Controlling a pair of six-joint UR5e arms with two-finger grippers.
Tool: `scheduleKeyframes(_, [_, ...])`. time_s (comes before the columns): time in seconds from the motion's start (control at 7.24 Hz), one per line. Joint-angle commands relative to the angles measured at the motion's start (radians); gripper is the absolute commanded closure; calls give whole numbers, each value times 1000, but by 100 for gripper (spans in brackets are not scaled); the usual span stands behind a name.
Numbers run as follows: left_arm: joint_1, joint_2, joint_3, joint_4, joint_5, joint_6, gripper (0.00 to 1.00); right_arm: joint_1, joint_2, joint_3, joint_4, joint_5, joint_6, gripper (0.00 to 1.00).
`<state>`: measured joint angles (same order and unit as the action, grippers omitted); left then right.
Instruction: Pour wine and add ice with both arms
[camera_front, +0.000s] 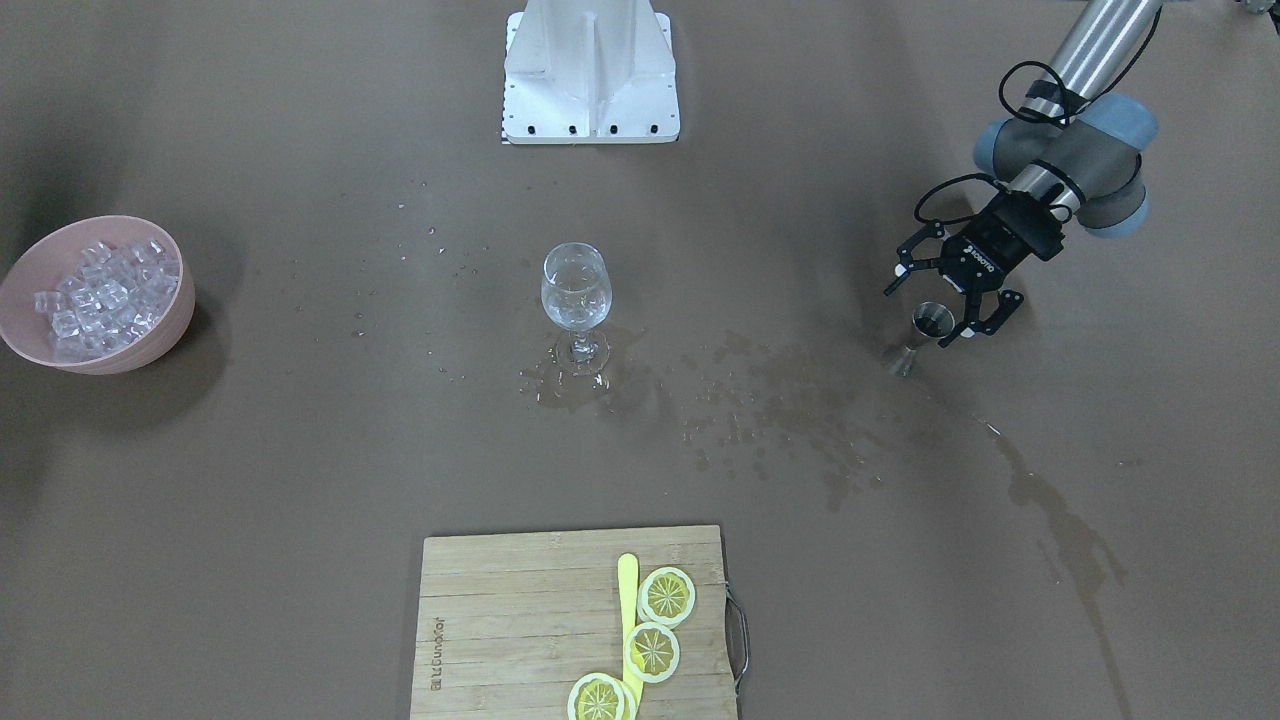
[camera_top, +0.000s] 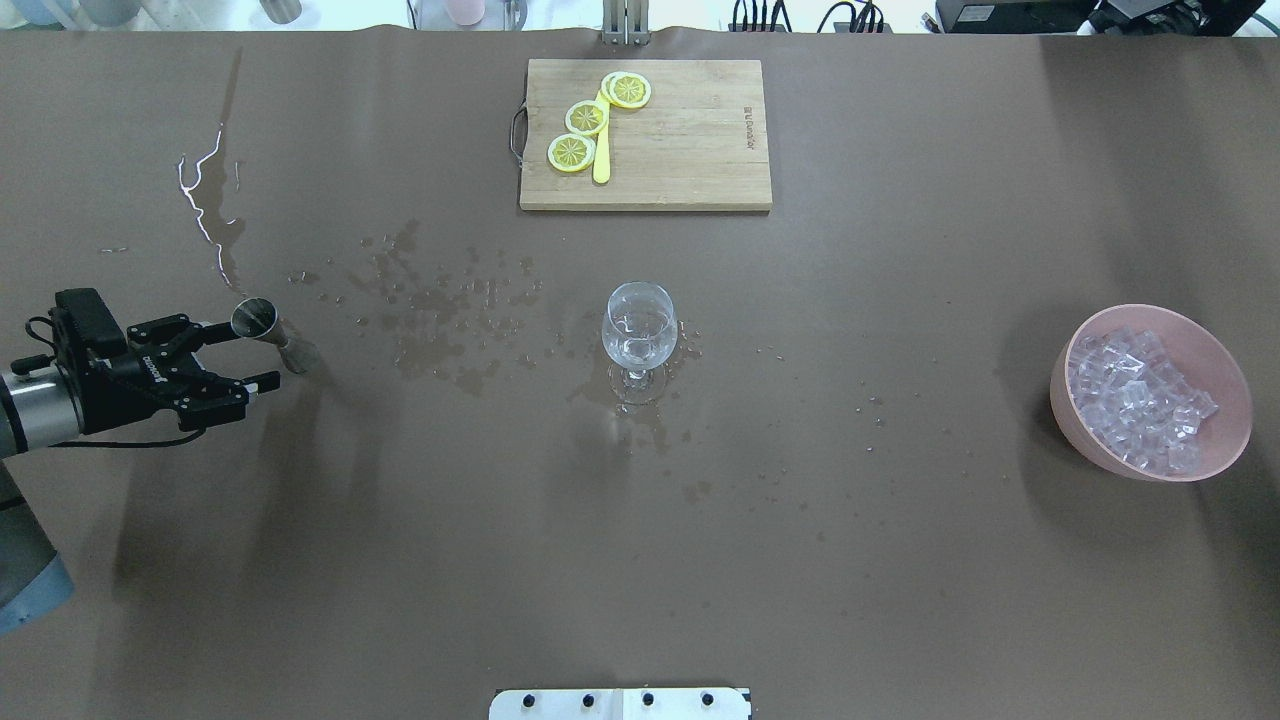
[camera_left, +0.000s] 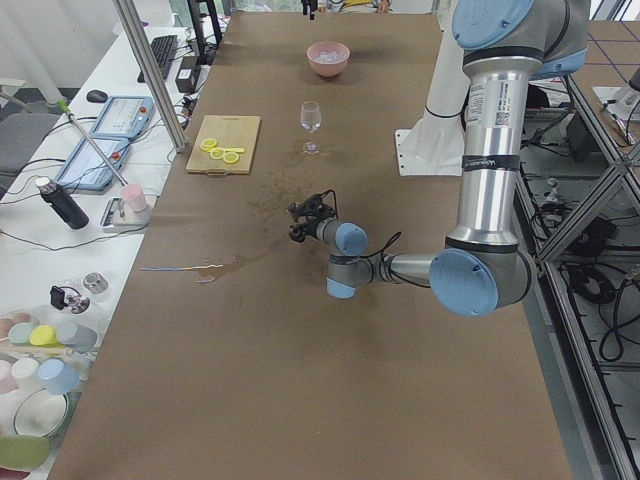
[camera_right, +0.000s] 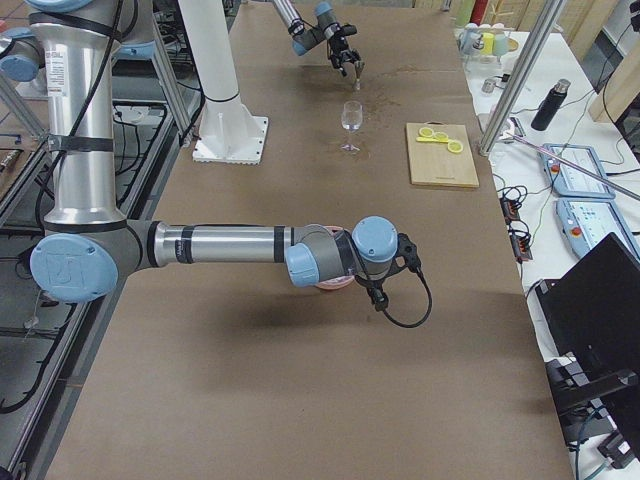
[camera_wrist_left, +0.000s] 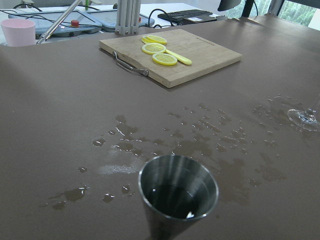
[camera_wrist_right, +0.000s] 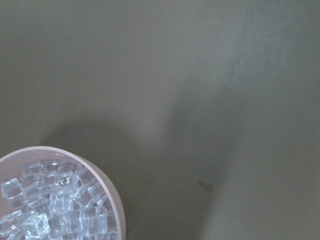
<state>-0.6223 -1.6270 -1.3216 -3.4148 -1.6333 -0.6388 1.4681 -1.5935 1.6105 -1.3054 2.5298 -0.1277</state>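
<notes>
My left pincer (camera_top: 243, 352) is spread, and the steel jigger (camera_top: 262, 322) stands on the tabletop just past its tips. Wine (camera_top: 637, 350) sits in the glass (camera_top: 639, 312) well ahead, so pouring looks done. My right pincer is open. The ice (camera_wrist_right: 45, 205) lies in the bowl (camera_wrist_right: 112, 200) off to one side of it, so next comes a move over the bowl, a descent and grab.
</notes>
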Motion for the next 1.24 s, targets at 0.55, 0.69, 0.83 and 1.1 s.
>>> scheduleKeyframes(0.55, [42,-51,45,-4,155,-5,3,0,20,-40,0,1,0,0])
scheduleKeyframes(0.69, [42,-50,48,-1,156,-2,3,0,20,-40,0,1,0,0])
scheduleKeyframes(0.83, [42,-47,61,-1,158,-1,3,0,24,-40,0,1,0,0])
scheduleKeyframes(1.1, [65,-40,67,-3,277,2,3,0,26,-40,0,1,0,0])
